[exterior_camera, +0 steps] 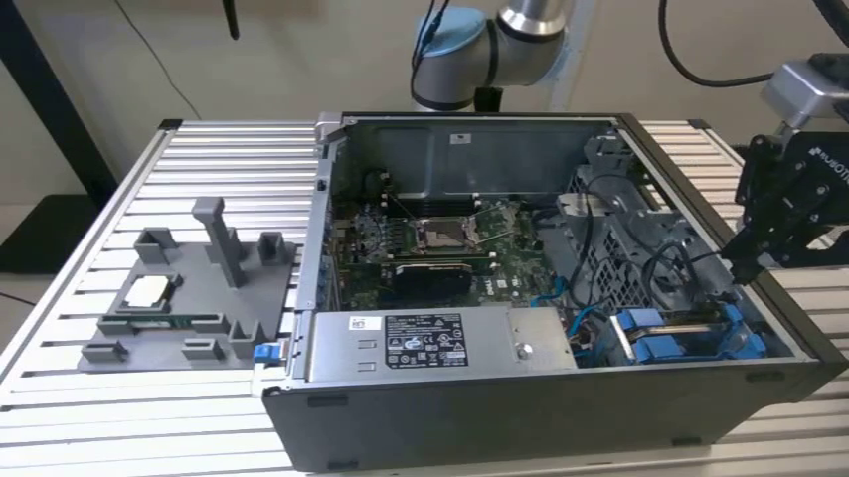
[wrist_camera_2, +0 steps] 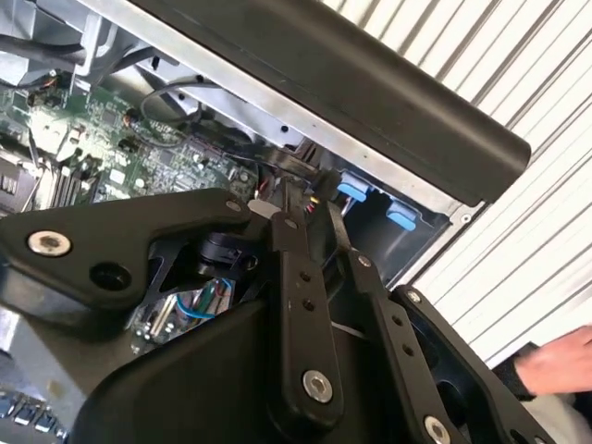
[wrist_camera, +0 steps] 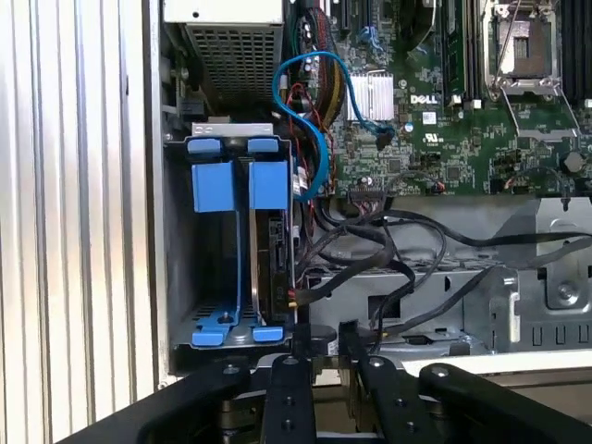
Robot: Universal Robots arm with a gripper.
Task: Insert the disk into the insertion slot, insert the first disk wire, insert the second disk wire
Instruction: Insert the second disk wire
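Where the slatted table (exterior_camera: 133, 437) ends, a wall (exterior_camera: 305, 50) apparently rises.

white lettering (wrist_camera: 424, 97) on motherboard (wrist_camera: 435, 148); printed label (exterior_camera: 424, 341) on power supply box (exterior_camera: 534, 343), text unreadable.

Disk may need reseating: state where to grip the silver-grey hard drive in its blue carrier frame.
Likely pinch the blue plastic tab on the hard drive's edge, from the case's open side; it stands on edge inside the metal bay.
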